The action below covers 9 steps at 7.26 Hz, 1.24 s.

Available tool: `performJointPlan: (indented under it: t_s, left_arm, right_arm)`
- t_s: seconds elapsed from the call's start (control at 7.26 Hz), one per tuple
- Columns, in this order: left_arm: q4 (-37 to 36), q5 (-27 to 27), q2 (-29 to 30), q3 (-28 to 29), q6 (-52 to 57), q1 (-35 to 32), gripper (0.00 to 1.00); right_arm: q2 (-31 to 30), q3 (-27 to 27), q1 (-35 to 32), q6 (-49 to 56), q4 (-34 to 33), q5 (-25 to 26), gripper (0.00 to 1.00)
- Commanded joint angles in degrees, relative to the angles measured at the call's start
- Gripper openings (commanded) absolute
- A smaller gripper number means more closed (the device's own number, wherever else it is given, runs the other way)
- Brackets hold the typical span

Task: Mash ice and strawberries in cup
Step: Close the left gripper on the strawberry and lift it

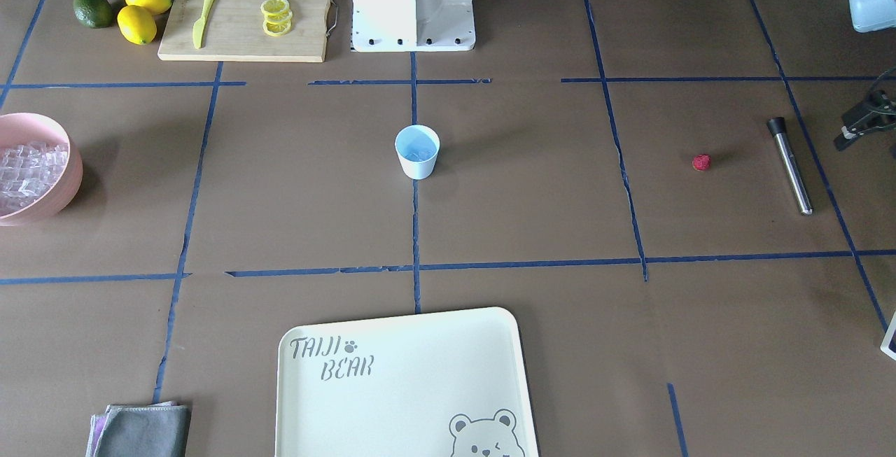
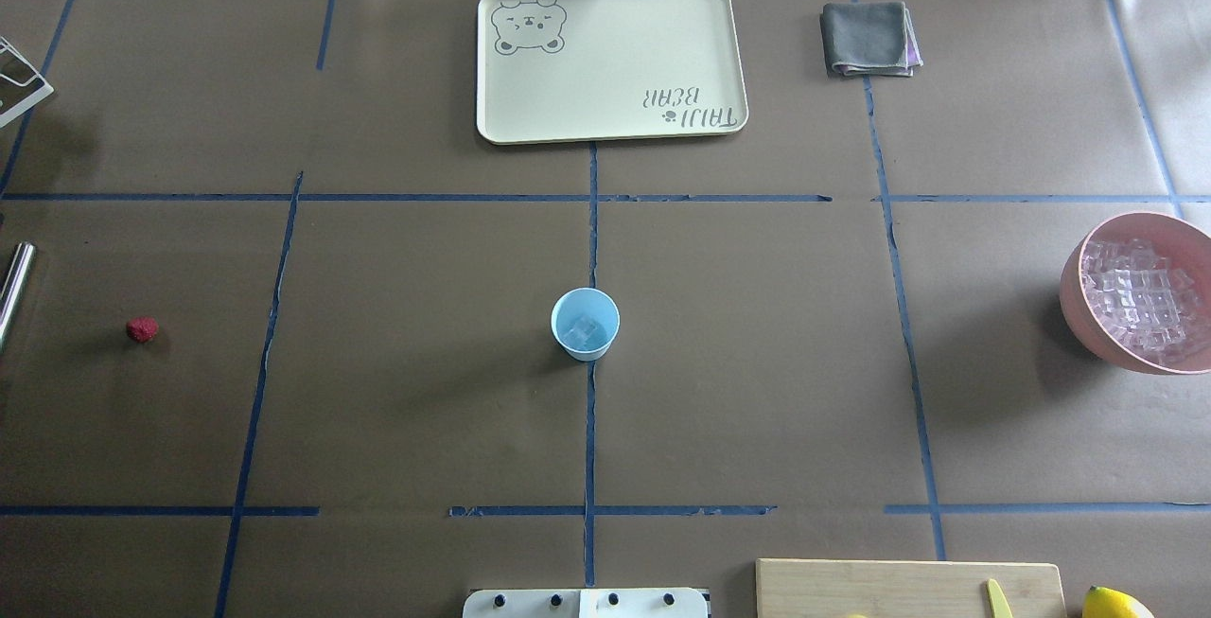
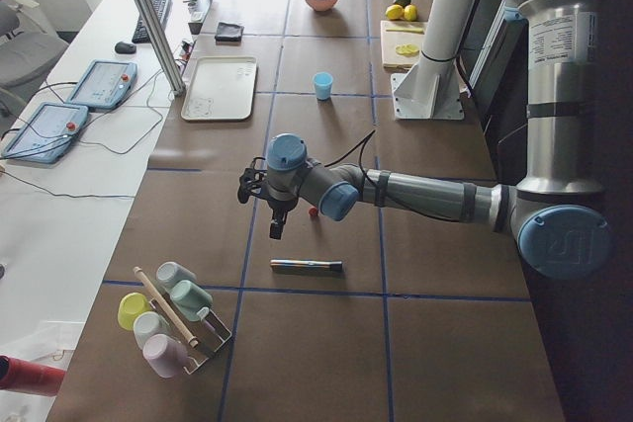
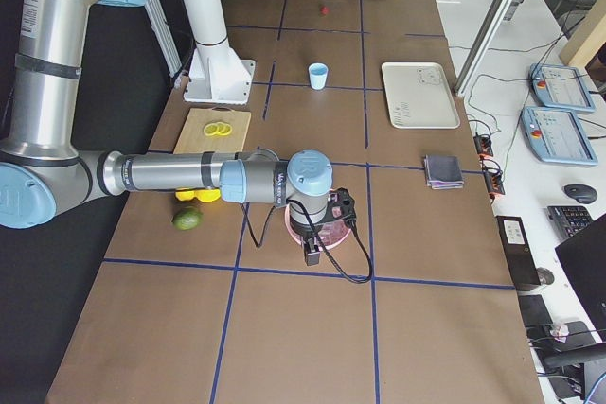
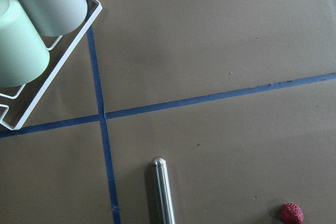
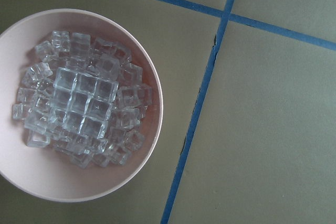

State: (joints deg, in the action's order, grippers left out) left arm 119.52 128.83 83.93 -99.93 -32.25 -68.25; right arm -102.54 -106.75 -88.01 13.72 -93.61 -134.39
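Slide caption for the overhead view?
Cup holding ice at centre, strawberry far left, pink bowl far right, tray beyond.

Looks straight down on a pink bowl (image 6: 143, 153) filling the left half of the frame, right up to the left edge. Holds a heap of ice (image 6: 79, 98), clear cubes (a tidy flat block of them in the middle), with bare pink wall along the bottom. Rests on brown paper (image 6: 273, 140) crossed by two strips of blue tape (image 6: 194, 119), meeting at upper right.
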Motion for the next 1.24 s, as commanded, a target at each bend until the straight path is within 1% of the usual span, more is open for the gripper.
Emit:
performJointPlan:
  t_s: [0.0,0.14,0.28,0.41,0.83,0.96,1.1]
  left_arm:
    - [9.12,-6.98,-2.1,0.26,-12.35,10.81,1.0]
    - [10.63,-11.02,-2.02,0.27,-17.54,16.17,1.0]
    - [10.73,-14.1,-1.93,0.27,-20.28,19.87,1.0]
    - [10.73,-15.09,-1.93,0.35,-21.18,21.74,1.0]
    - [10.64,-15.1,-1.49,0.62,-21.19,23.77,1.0]
    - [10.64,-15.1,-1.49,0.7,-21.19,23.87,0.91]
    - [10.47,-15.1,-1.4,0.71,-21.28,23.87,0.69]
  right_arm:
    - [-0.03,0.05,-0.06,-0.01,0.0,0.01,0.99]
    - [-0.12,0.06,-0.06,0.07,0.0,0.01,0.99]
    - [-0.12,0.06,-0.06,0.07,0.0,0.01,0.99]
    - [-0.12,0.06,-0.06,0.07,0.0,0.01,0.99]
    - [-0.12,0.06,0.03,0.16,0.0,0.01,0.99]
    - [-0.21,0.06,-0.06,0.16,0.0,0.01,0.99]
    - [-0.21,-0.03,-0.06,0.16,0.0,0.01,0.99]
